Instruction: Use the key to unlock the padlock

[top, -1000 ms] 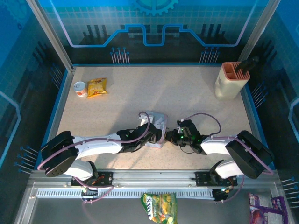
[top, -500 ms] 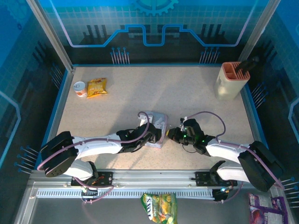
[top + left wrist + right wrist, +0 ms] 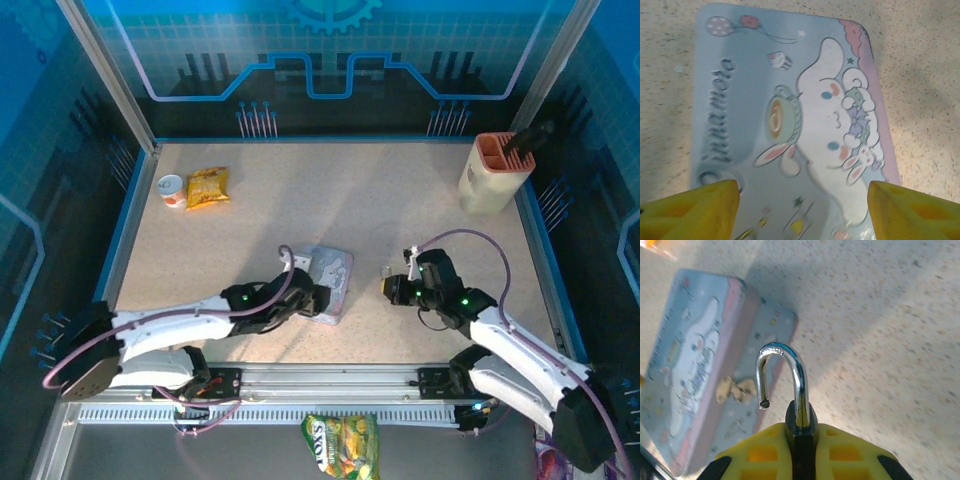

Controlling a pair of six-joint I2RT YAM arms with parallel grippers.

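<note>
Padlock (image 3: pixel 801 422): small, dark-bodied, with a bright metal shackle. It is clamped between the yellow fingers (image 3: pixel 760 452) of the right arm's jaws, which are narrowed onto its body. The shackle stands up out of the grip, one leg seated in the body and the hooked end hanging free. The lock is held over the speckled beige counter (image 3: pixel 420 210), to the right of the pale blue, cartoon-printed rectangular tin box (image 3: pixel 333 272) and apart from it. A brass-coloured clasp (image 3: pixel 734 389) sits on the tin's side wall. The left arm's jaws stand wide over the tin's lid, yellow fingertips (image 3: pixel 695 210) well apart and gripping nothing. Along the far edge are an orange snack packet (image 3: pixel 208 186), a small round can (image 3: pixel 172 190) and a beige holder (image 3: pixel 493 172).
</note>
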